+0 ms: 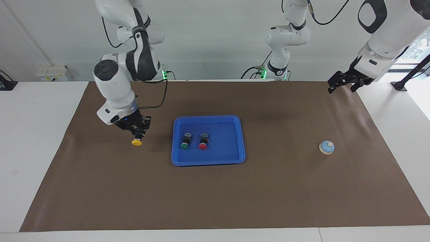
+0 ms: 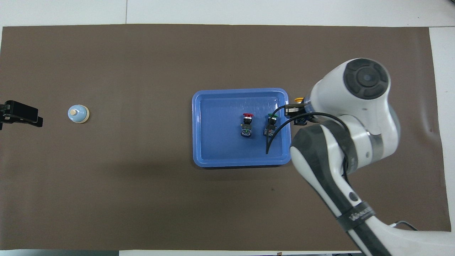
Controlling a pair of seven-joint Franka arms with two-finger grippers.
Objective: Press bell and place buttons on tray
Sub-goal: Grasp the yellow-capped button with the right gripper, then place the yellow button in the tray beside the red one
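Note:
The blue tray (image 1: 208,162) lies mid-table, also in the overhead view (image 2: 241,162). In it lie the green button (image 1: 184,143) and the red button (image 1: 203,142), side by side, caps pointing away from the robots; overhead shows red (image 2: 247,124) and green (image 2: 271,125). My right gripper (image 1: 136,133) is shut on the black body of the yellow button (image 1: 136,142), held above the mat beside the tray, toward the right arm's end; its cap peeks out overhead (image 2: 299,100). The light-blue bell (image 1: 326,147) (image 2: 78,113) stands toward the left arm's end. My left gripper (image 1: 341,88) (image 2: 19,115) waits open, raised.
A brown mat (image 1: 235,201) covers the table. The right arm's bulky wrist (image 2: 355,106) hides the mat beside the tray in the overhead view, and its cable hangs over the tray's corner.

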